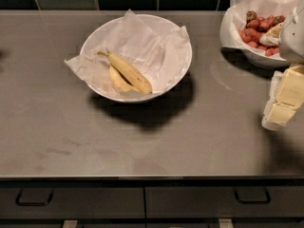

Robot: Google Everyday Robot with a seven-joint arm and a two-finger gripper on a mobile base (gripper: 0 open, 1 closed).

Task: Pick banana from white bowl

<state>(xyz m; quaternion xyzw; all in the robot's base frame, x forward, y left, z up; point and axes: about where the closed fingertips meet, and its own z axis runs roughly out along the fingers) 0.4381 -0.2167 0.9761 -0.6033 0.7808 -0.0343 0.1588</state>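
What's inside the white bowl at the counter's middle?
Crinkled paper and two bananas: the long banana lies over a shorter banana, hiding part of it. Paper covers the bowl floor. The pincer hangs at the right edge.

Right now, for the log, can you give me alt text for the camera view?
A white bowl lined with crinkled paper sits on a grey counter, holding a long speckled banana lying across a shorter banana. The gripper hangs at the right edge, apart from that bowl, near a bowl of strawberries.
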